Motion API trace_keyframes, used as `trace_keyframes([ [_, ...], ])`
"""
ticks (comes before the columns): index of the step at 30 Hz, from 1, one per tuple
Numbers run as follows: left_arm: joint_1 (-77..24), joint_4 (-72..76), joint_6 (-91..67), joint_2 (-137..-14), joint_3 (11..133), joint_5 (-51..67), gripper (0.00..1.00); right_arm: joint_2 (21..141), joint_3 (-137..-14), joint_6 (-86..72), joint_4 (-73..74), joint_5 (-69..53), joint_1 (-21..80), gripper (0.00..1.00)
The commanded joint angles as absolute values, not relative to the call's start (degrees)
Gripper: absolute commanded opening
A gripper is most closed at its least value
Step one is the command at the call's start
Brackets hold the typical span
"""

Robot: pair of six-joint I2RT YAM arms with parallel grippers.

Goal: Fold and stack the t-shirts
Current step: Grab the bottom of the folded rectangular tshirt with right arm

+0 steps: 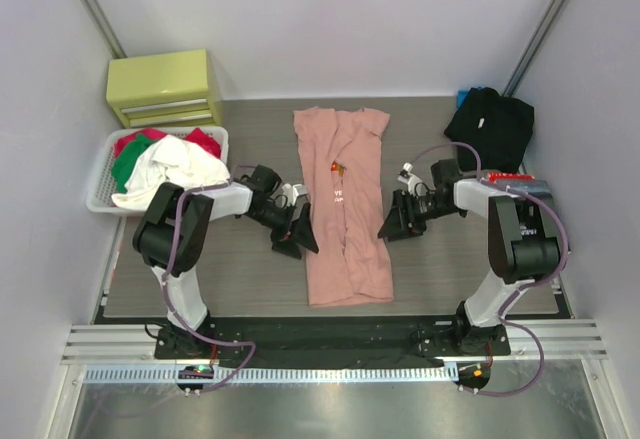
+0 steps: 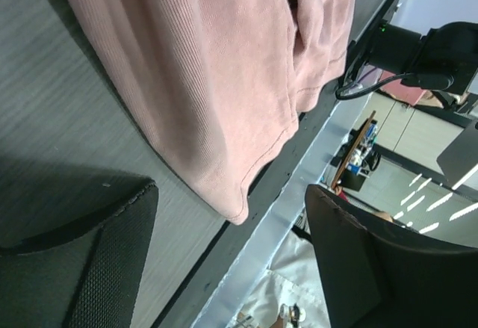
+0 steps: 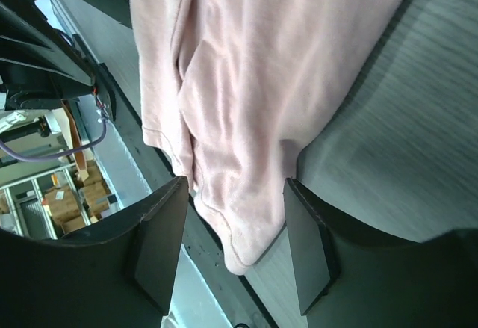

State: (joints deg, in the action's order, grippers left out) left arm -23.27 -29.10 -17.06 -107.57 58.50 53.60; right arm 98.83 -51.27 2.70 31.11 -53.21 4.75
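A salmon-pink t-shirt (image 1: 344, 204) lies on the table's middle as a long narrow strip, both sides folded in, a small print near its centre. My left gripper (image 1: 297, 237) sits low just left of that strip, its jaws open and empty; the left wrist view shows the pink t-shirt (image 2: 224, 81) and its hem corner beyond the fingers (image 2: 97, 261). My right gripper (image 1: 393, 221) rests just right of the strip, open, with the pink t-shirt (image 3: 254, 96) hem corner showing between its fingers (image 3: 160, 246), not gripped. A black t-shirt (image 1: 490, 127) lies bunched at the back right.
A white basket (image 1: 102, 174) with red, green and white clothes stands at the left. A yellow-green drawer box (image 1: 165, 87) sits behind it. A flat red-edged thing (image 1: 508, 175) lies by the right arm. The metal rail (image 1: 330, 344) runs along the near edge.
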Motion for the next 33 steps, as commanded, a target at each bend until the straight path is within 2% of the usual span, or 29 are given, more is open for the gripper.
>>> trace_keyframes([
  [1,-23.6,-21.8,-21.4,-99.9,53.5,54.2,0.83,93.1,-50.0,3.1,32.2,-54.1,5.1,0.6],
  [3,-24.1,-20.0,-21.1,-96.8,50.7,51.5,0.88,90.9,-49.1,3.1,32.2,-54.2,5.1,0.61],
  [5,-24.2,-19.8,-17.9,-91.1,49.7,46.8,0.98,88.4,-49.0,3.9,32.3,-53.8,5.0,0.6],
  [6,-24.1,-20.7,-16.2,-88.8,50.3,39.2,0.99,85.1,-49.0,4.2,32.3,-53.2,5.0,0.6],
  [8,-24.1,-22.9,-11.0,-83.4,51.8,32.6,1.0,81.4,-47.9,3.1,31.1,-50.6,5.1,0.61],
  [9,-24.1,-23.0,-9.9,-78.0,53.9,23.5,1.0,79.0,-47.6,2.2,30.0,-49.7,5.1,0.61],
  [13,-20.1,-26.3,-2.4,-68.3,62.8,4.6,1.0,77.6,-48.1,0.9,30.8,-47.9,5.1,0.65],
  [16,-12.8,-26.5,-0.3,-62.9,66.7,-3.0,1.0,81.5,-50.2,0.9,33.2,-48.5,5.0,0.65],
  [18,-10.8,-21.4,4.4,-58.4,63.2,-7.2,1.0,83.6,-50.7,1.1,33.6,-49.4,5.1,0.65],
  [19,-10.4,-20.3,4.8,-53.5,61.7,-8.9,1.0,84.2,-50.5,1.5,33.6,-50.3,5.1,0.65],
  [23,-5.3,-22.0,3.6,-49.7,58.2,-8.4,1.0,86.2,-51.8,3.7,33.5,-46.5,9.8,0.65],
  [24,-5.1,-22.2,3.4,-49.6,57.2,-7.1,1.0,86.8,-53.2,6.2,35.9,-42.6,11.3,0.61],
  [27,-4.9,-21.6,2.6,-49.9,54.1,-3.4,1.0,88.2,-59.6,9.5,41.5,-35.5,18.1,0.59],
  [29,-4.7,-21.5,2.8,-50.4,54.5,-3.6,1.0,87.4,-63.2,11.4,42.6,-28.3,20.1,0.6],
  [33,-3.2,-21.5,2.9,-49.7,55.6,-4.0,1.0,87.8,-69.8,17.7,53.9,-19.4,22.8,0.6],
])
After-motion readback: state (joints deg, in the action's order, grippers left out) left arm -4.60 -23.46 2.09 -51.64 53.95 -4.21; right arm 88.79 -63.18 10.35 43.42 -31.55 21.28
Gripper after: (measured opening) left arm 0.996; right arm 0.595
